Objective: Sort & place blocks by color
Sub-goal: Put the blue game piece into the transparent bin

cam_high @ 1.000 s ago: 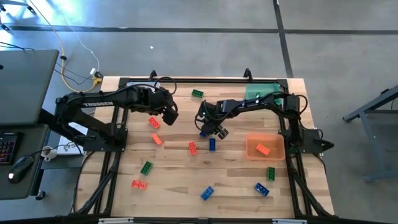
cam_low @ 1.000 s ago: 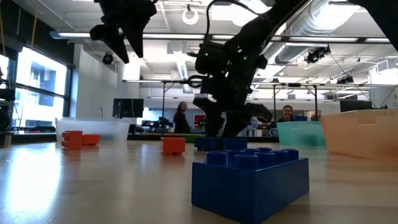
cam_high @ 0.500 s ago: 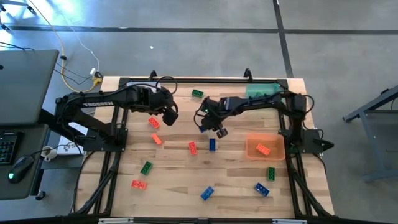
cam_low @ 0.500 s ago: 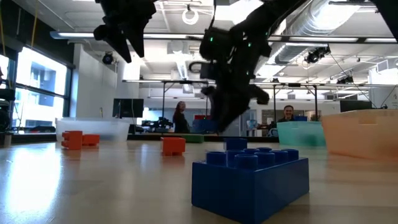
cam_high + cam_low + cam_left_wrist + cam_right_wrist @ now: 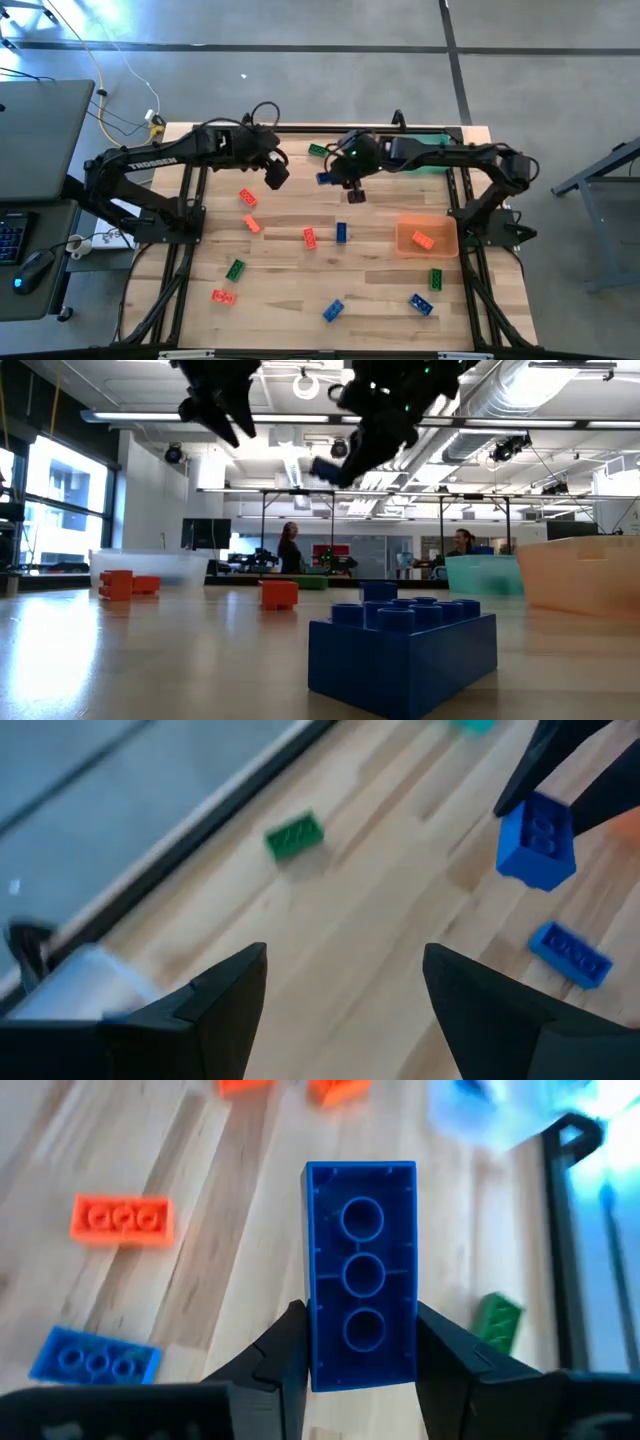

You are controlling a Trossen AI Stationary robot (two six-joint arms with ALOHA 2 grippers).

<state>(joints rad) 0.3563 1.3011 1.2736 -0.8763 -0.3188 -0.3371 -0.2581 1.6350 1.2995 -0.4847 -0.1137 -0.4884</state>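
My right gripper (image 5: 342, 184) is shut on a blue block (image 5: 360, 1270) and holds it high over the far middle of the table; the block also shows in the low view (image 5: 322, 468). To its left, my left gripper (image 5: 276, 176) hangs open in the air with nothing between its fingers (image 5: 225, 1005). More blocks lie flat on the wood: a green one (image 5: 317, 150) near the far edge, red-orange ones (image 5: 248, 197) (image 5: 310, 237), a blue one (image 5: 341, 232), and others toward the near edge. My right gripper pinches the blue block's two long sides (image 5: 318, 1352) between its two fingers (image 5: 285, 1348), at the end nearest the wrist. The fingers slant downward and lie along the block, which sticks out past them. Its hollow underside faces the wrist camera. It is lifted clear of the table.
An orange bin (image 5: 448, 236) with one red-orange block (image 5: 423, 240) stands at the right. A green bin (image 5: 428, 148) sits at the far right, partly under my right arm. A large blue block (image 5: 400, 650) lies close to the low camera. Bare wood lies around the table's middle.
My right gripper has risen from the table and gone toward the far edge, rolling its wrist; the blue block has come up with it and is now lifted clear. My left gripper has shifted slightly toward the right arm, still open.
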